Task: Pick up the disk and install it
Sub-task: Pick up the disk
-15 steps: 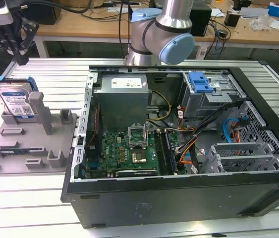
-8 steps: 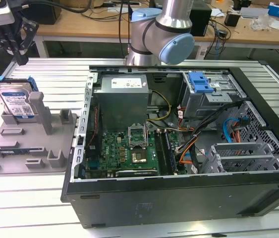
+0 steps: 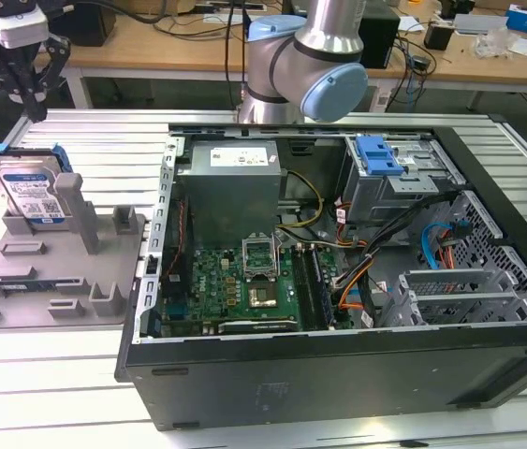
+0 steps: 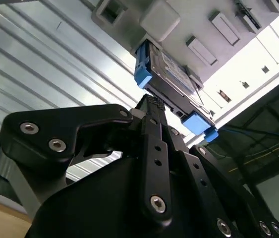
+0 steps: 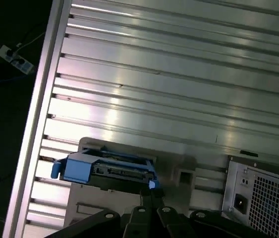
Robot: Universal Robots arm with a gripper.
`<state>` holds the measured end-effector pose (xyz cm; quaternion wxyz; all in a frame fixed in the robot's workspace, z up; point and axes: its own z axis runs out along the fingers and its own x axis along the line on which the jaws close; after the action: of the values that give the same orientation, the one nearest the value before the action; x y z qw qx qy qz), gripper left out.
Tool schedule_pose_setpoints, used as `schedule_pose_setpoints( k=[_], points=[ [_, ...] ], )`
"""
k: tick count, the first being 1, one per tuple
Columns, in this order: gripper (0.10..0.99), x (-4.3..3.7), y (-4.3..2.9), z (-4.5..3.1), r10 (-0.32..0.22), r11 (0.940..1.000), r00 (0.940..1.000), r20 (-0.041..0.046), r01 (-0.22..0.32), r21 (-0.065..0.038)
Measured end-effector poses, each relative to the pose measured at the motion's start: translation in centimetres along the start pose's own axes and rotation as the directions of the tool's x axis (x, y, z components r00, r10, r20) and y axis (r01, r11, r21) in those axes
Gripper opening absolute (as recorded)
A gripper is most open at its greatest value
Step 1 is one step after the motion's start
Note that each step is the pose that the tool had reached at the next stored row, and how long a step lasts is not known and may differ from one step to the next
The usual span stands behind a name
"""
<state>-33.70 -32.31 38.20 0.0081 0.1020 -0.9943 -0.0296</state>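
1. Claw point(image 3: 34, 114), fingers pressed together and empty, hangs above the grey fixture point(image 3: 57, 281).
2. Disk point(image 3: 29, 187) stands on edge in the fixture, beneath the claw and apart from it.

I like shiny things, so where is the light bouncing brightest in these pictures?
In the first wrist view, white streaks glare off the ribbed metal table; in the second wrist view, it washes out bright beside the disk; in the exterior view the table glares white at the left, with the open computer case dimmer inside.
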Motion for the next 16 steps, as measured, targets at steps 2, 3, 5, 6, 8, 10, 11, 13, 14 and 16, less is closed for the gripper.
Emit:
schedule_pose_setpoints(
  k=[2,3,5,6,8,10,11,13,14,16],
  points=[
    [0.106,0.0,0.0,0.01,-0.044,0.999,0.999,-0.007,0.044,-0.001],
    [0.106,0.0,0.0,0.01,-0.075,0.9972,0.9971,-0.0092,0.075,0.0],
    [0.106,0.0,0.0,0.02,-0.11,0.9939,0.9938,-0.0113,0.11,0.0],
    [0.106,0.0,0.0,0.02,-0.128,0.9918,0.9918,-0.0124,0.128,0.0],
    [0.106,0.0,-0.01,0.05,-0.177,0.9842,0.9841,-0.0154,0.177,0.0],
    [0.106,0.0,-0.01,0.07,-0.212,0.9772,0.9771,-0.0177,0.212,0.0],
    [0.106,0.0,-0.01,0.09,-0.251,0.968,0.9678,-0.0201,0.251,0.0],
    [0.106,0.0,-0.01,0.13,-0.314,0.9494,0.9491,-0.0241,0.314,-0.001],
    [0.106,0.0,-0.01,0.17,-0.346,0.9381,0.9378,-0.0262,0.346,-0.001],
    [0.106,-0.01,-0.02,0.31,-0.43,0.903,0.9025,-0.031,0.43,-0.002]
  ],
)
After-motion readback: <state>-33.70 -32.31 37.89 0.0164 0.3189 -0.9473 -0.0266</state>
